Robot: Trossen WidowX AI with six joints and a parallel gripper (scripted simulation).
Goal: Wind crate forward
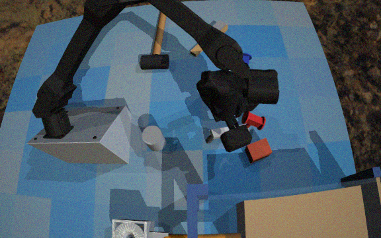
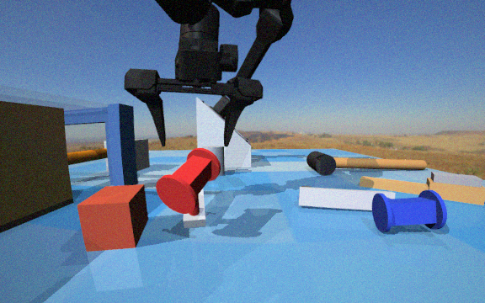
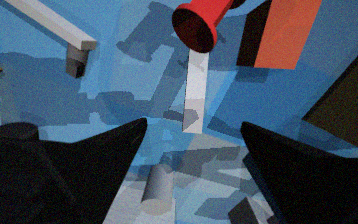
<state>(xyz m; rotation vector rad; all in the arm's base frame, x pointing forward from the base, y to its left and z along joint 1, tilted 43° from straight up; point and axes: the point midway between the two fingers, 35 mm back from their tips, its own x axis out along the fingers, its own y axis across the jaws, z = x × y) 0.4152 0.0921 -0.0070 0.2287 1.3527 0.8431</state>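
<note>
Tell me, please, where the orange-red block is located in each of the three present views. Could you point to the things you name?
Top: the orange-red block (image 1: 258, 151) (image 2: 109, 219) (image 3: 286, 35) lies right of centre, below the red spool.
Exterior: left of centre, low in the picture.
Wrist: at the upper right, cut by the top edge.
Shared landmark: the red spool (image 1: 254, 120) (image 2: 189, 181) (image 3: 195, 27), close to the block in all three.
</note>
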